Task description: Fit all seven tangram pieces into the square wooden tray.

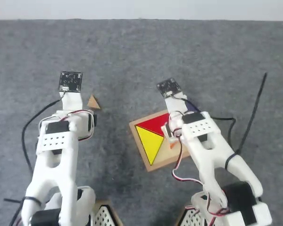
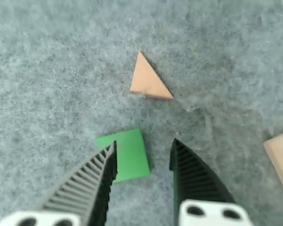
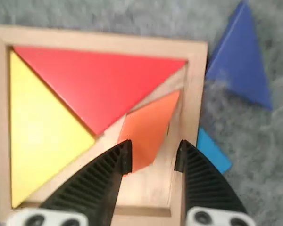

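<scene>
My left gripper [image 2: 144, 150] hangs spread over the green square [image 2: 129, 157] on the carpet. My right gripper [image 3: 153, 150], jaws apart, straddles the orange parallelogram [image 3: 151, 120] lying in the wooden tray [image 3: 194, 94].

- under everything i've got a grey fuzzy mat [image 1: 132, 52], kind of carpet-like, covering the whole table on my overhead feed
- past its far edge i can see a plain pale strip [image 1: 141, 8]
</scene>
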{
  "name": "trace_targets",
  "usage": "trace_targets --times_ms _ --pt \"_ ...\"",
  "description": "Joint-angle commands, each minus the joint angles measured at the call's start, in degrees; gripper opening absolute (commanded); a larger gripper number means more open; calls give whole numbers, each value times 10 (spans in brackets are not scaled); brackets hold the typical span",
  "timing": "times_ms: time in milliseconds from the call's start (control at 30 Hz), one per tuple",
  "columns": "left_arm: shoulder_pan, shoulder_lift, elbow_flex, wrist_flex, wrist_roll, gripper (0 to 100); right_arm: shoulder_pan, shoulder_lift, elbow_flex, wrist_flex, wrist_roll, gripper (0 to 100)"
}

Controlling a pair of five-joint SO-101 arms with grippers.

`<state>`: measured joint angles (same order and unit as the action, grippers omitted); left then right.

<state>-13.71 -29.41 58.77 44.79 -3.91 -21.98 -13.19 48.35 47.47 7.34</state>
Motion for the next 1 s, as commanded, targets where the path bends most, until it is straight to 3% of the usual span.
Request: trace_targets --times_ms 0,600,967 --pt "4 -25 -6 -16 3 174 -2 -15 -2 0 9 173" --pt "15 -25 -2 -13 2 174 51 147 -148 -15 47 173" --pt "16 -25 -1 -13 2 174 53 49 -153 -9 24 173"
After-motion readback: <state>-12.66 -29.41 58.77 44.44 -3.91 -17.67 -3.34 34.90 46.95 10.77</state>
